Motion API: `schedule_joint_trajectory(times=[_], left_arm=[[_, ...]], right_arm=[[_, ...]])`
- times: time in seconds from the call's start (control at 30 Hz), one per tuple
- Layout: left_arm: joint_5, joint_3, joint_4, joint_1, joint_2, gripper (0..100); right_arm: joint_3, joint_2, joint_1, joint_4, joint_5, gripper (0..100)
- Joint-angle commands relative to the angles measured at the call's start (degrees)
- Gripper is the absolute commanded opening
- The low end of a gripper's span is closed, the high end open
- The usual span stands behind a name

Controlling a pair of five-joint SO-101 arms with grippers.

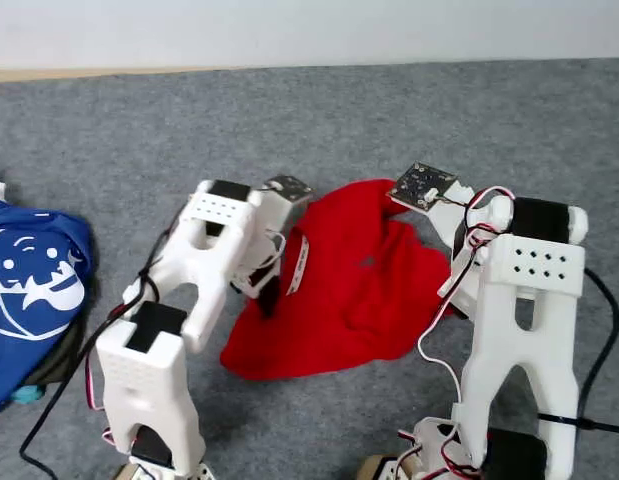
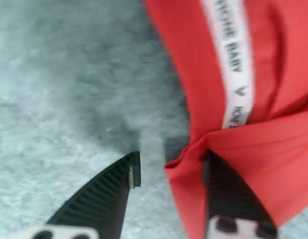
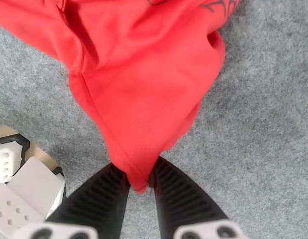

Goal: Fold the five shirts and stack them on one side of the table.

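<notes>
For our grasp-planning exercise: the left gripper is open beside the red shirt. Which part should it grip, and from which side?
Probably the doubled edge of the red shirt near its white printed strip, approached from the bare grey table side. That edge lifts slightly, and the open left gripper straddles it.

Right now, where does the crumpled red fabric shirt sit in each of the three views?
High view: crumpled red fabric shirt at centre, between the two arms.
Left wrist view: its edge lies inside the open left hand.
Right wrist view: a corner is pinched in the shut right hand.
Shared landmark: the grey felt table cover under the shirt.
</notes>
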Motion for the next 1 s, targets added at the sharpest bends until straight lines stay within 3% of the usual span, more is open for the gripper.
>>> schedule_joint_trajectory(times=[0.0,0.2,0.43,0.57,0.73,0.97], left_arm=[[0.4,-1.5,1.1,2.4,0.1,18],[3.1,-4.7,5.4,2.5,7.2,18],[3.2,-9.8,8.2,2.6,11.2,0],[3.3,-10.0,8.4,2.5,10.4,0],[3.3,-10.0,8.5,2.2,3.0,0],[3.3,-10.1,11.6,0.7,-17.8,0]], right_arm=[[-0.3,-2.0,0.6,-0.7,0.3,1.4],[-0.3,-2.2,0.7,-0.5,0.3,1.4],[-0.3,-2.2,0.7,-0.7,0.2,1.4],[-0.3,-2.2,0.7,-0.7,0.2,1.3],[-0.5,-2.2,0.7,-0.3,0.2,1.1],[-0.7,-8.4,1.8,-0.7,0.2,1.0]])
